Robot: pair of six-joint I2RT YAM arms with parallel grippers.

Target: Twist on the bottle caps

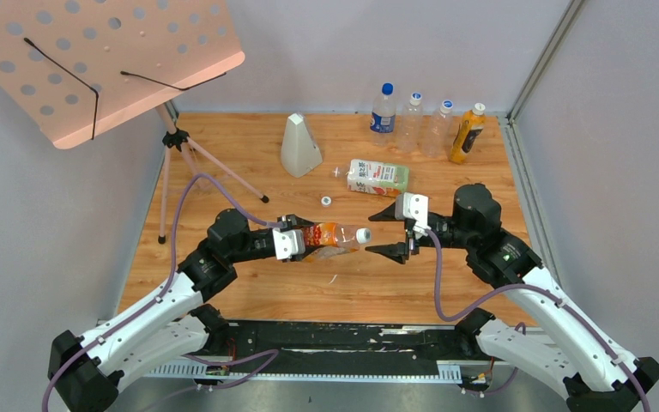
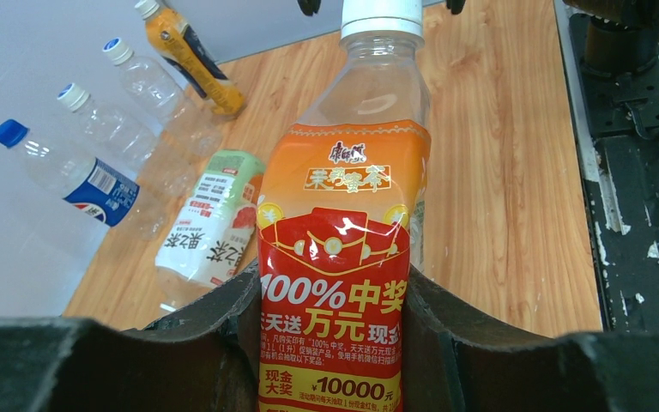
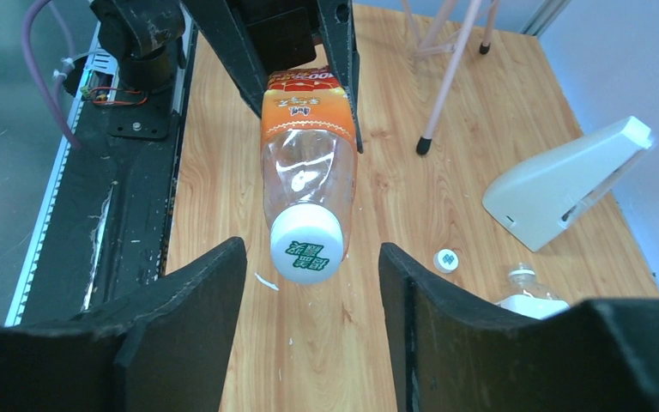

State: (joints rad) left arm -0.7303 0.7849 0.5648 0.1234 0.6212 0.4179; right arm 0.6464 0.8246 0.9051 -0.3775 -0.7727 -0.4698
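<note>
A: How is the left arm posed?

B: It is stretched forward and bent inward, so that the left gripper is pointed to the right. Its jaws are closed on the labelled body of the small clear plastic bottle with the orange label, which is held lying level above the wooden table.

A: Where is that bottle's neck found?

B: It is pointed out beyond the left jaws toward the right arm, and a round white plastic screw cap is seated on it.

A: And the right arm?

B: It is bent inward likewise, with the right gripper aimed to the left. Its jaws are held apart, one on each side of that cap. From the right wrist a gap is seen on both sides, so nothing is gripped.

A: What else is to be noted?

B: A second small white plastic cap is lying on the table just past the left jaws, on their far side. The larger clear plastic bottle with the green, white and orange label is laid on its side beyond the right jaws, its neck bare.
</note>
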